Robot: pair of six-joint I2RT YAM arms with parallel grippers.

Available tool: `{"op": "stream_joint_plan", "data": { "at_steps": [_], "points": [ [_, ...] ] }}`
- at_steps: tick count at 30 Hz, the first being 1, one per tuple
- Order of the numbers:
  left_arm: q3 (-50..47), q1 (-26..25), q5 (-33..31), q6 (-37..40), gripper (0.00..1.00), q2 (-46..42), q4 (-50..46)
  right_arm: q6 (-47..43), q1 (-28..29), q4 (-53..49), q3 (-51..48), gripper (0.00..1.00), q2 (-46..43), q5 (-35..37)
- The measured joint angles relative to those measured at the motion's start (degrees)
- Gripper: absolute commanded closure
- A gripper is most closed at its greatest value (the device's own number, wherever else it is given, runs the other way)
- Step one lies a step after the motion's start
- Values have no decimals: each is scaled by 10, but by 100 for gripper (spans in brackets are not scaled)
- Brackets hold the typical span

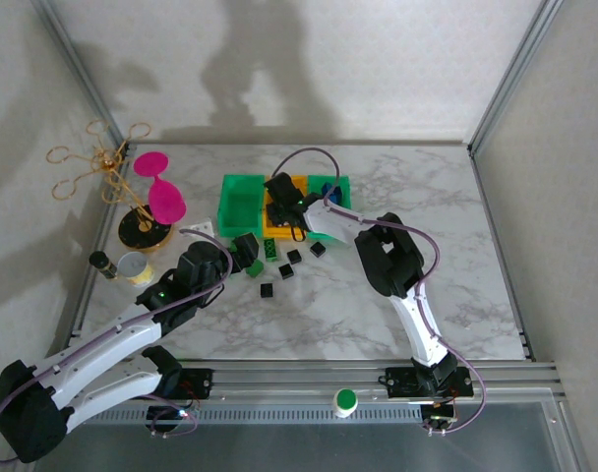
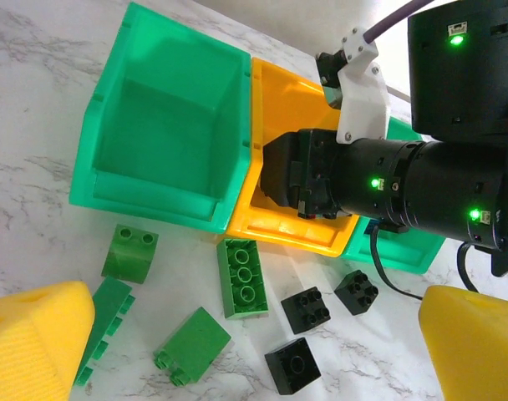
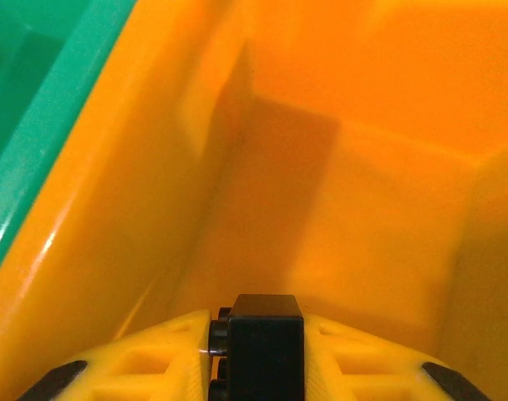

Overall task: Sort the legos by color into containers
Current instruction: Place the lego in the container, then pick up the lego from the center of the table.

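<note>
Currently right gripper (image 3: 256,372) clenched on black brick (image 3: 266,334), deep inside orange bin (image 3: 363,125), so release should drop it cleanly; left gripper (image 2: 254,342) spread wide, empty, poised over green bricks (image 2: 241,277) beside left green bin (image 2: 166,125), likely staging next pick.

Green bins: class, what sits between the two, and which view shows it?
An orange-yellow bin, where the right gripper holds a black brick; the left wrist view shows it.

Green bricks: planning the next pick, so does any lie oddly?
One small green brick lies tipped on its side, studs pointing sideways, unlike the long green brick nearby, which lies upside down. Nothing looks damaged.
</note>
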Motion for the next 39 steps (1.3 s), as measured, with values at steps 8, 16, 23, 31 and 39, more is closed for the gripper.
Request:
{"op": "stream_joint_plan", "data": {
  "at_steps": [8,16,23,31,39],
  "points": [
    [0,3,0,2,0,0,0,-5,0,-2,7,65,0,6],
    [0,4,1,2,0,-3,0,-11,0,-7,8,66,-6,6],
    [0,4,15,1,0,-13,0,-10,0,-1,-37,66,-86,3],
    [-1,4,44,-6,1,-36,0,12,0,22,-150,66,-214,-5],
    [-27,-20,61,-30,1,-49,-1,87,4,35,-322,62,-331,-5]
  ]
}}
